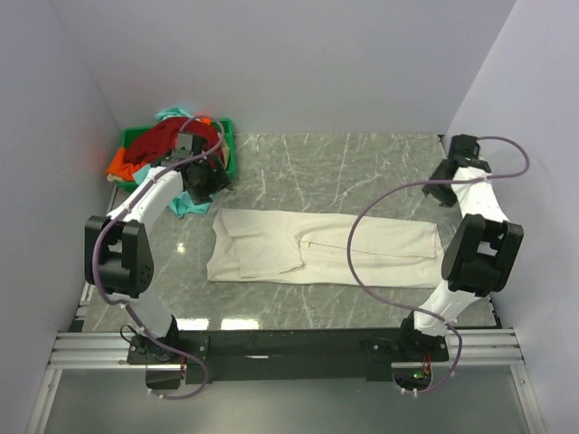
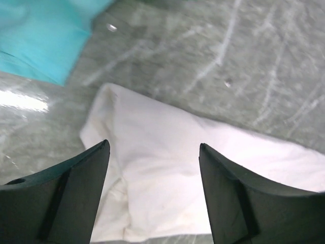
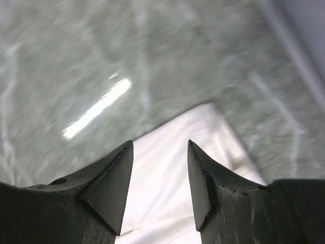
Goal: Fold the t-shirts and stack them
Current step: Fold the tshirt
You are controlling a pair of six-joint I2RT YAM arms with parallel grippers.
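A cream-white t-shirt [image 1: 321,247] lies spread and partly folded on the marble table. It also shows in the left wrist view [image 2: 167,173] and in the right wrist view [image 3: 162,198]. My left gripper [image 1: 201,181] is open and empty above the shirt's far left corner [image 2: 155,147]. My right gripper [image 1: 450,192] is open and empty above the shirt's far right corner [image 3: 160,145]. A dark red t-shirt [image 1: 163,140], an orange t-shirt [image 1: 120,165] and a teal t-shirt [image 1: 184,203] are heaped at the bin. The teal one also shows in the left wrist view [image 2: 40,35].
A green plastic bin [image 1: 224,136] stands at the back left against the wall. White walls close in the left, back and right sides. A purple cable [image 1: 362,253] loops over the cream shirt.
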